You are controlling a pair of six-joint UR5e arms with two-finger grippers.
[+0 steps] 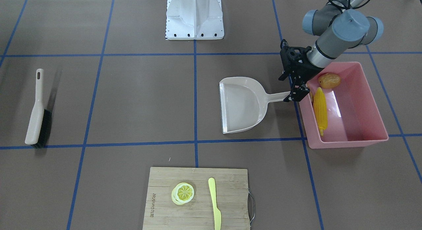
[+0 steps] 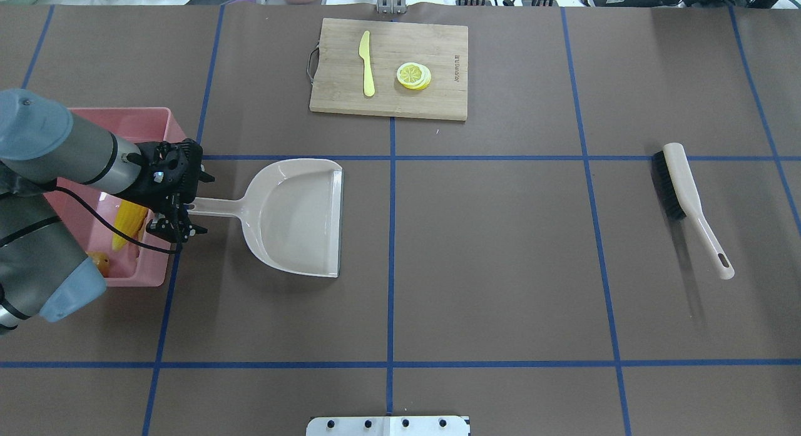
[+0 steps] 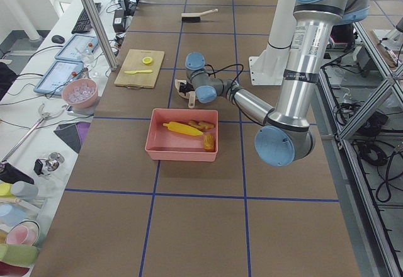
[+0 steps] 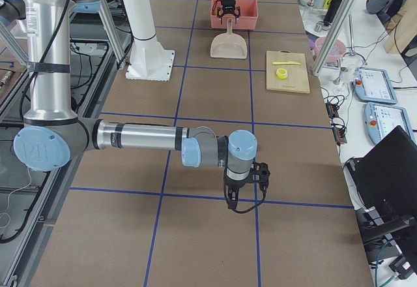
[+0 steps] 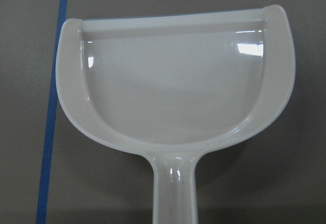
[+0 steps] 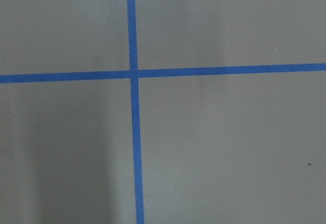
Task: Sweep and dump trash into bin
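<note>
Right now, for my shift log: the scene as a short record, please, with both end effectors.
bin: pink tub, upright
trash: corn cob, potato, ginger root, all in bin
dustpan: empty, flat beside bin
brush: lying far from dustpan
left end effector: open, above dustpan handle's end
right end effector: above the table, away from the rest; open

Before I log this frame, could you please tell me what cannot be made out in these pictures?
- Ginger root: nearly all hidden by the left hand in the front-facing view and by the left arm overhead.
- Right hand: out of sight in the front-facing and overhead views.
- Potato: mostly covered by that arm in the overhead view.
</note>
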